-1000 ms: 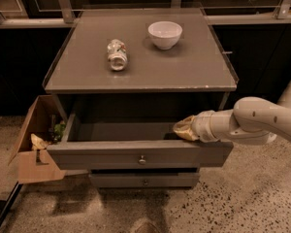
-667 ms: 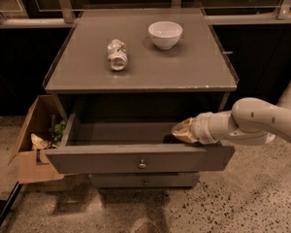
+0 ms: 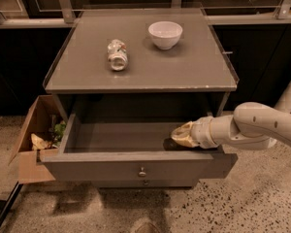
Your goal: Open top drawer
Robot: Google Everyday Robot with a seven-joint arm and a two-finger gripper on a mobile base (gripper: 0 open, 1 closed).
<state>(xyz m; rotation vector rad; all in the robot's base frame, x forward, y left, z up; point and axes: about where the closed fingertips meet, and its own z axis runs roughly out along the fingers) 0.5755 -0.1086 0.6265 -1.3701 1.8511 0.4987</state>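
Note:
The top drawer (image 3: 136,165) is a wide grey drawer with a small round metal knob (image 3: 142,172) at the centre of its front. It stands pulled far out of the grey cabinet, and its inside looks bare. My gripper (image 3: 180,135) comes in from the right on a white arm and reaches into the drawer's right side, just behind the front panel. A lower drawer front with a like knob (image 3: 145,182) shows just beneath.
On the cabinet top (image 3: 87,72) lie a crushed can (image 3: 117,54) on its side and a white bowl (image 3: 165,34). An open cardboard box (image 3: 34,140) with scraps stands on the floor at the left. A railing runs behind.
The drawer has slid further out toward the camera, and my gripper has moved with it, staying inside at the right.

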